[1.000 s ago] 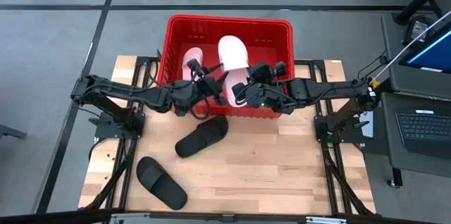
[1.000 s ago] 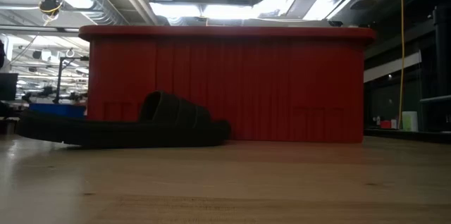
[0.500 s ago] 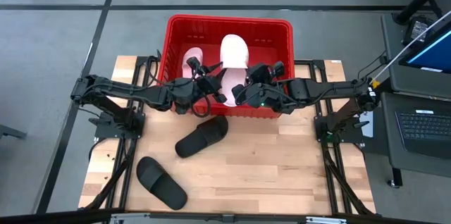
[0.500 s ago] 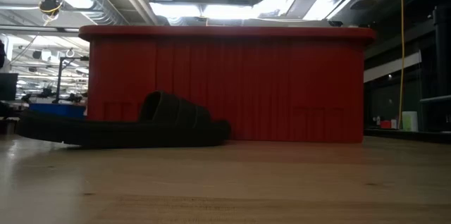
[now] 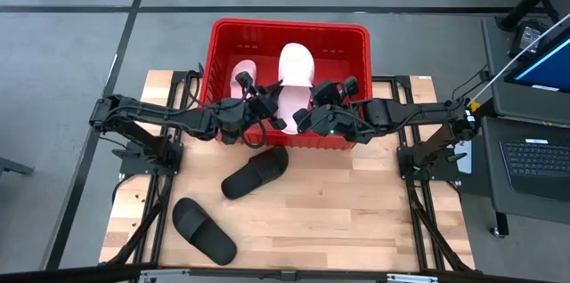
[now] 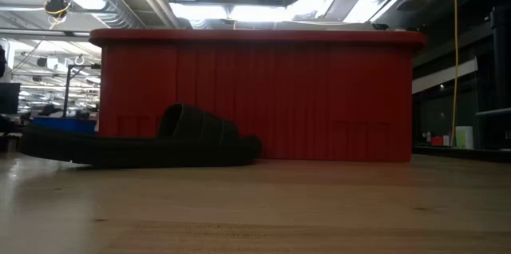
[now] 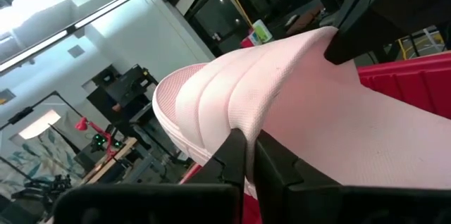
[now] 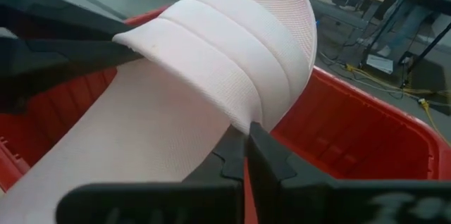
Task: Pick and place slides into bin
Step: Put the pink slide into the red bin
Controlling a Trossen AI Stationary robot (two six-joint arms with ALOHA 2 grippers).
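Two robot arms meet above the red bin (image 5: pixel 223 38) at the far edge of the wooden surface (image 5: pixel 356 212), sharing one pale pink slide (image 5: pixel 295 65) between them. The left gripper (image 7: pixel 245 155) and the right gripper (image 8: pixel 246 146) each have their jaws clenched on an edge of the wide ribbed strap, one from either side, so the sandal hangs over the bin rather than resting in it. A second pink slide (image 5: pixel 242 78) already lies inside, while two black slides, one just in front of the bin (image 5: pixel 256 171) and one nearer the front corner (image 5: pixel 204 230), wait on the wood.

The sandal looks light and foamy, its strap thick but pliable, likely to flex rather than slip in a narrow pinch. The strap seems the natural handle: it stands clear of the sole and offers an edge to close on, where the flat sole would be awkward to lift off the wood.
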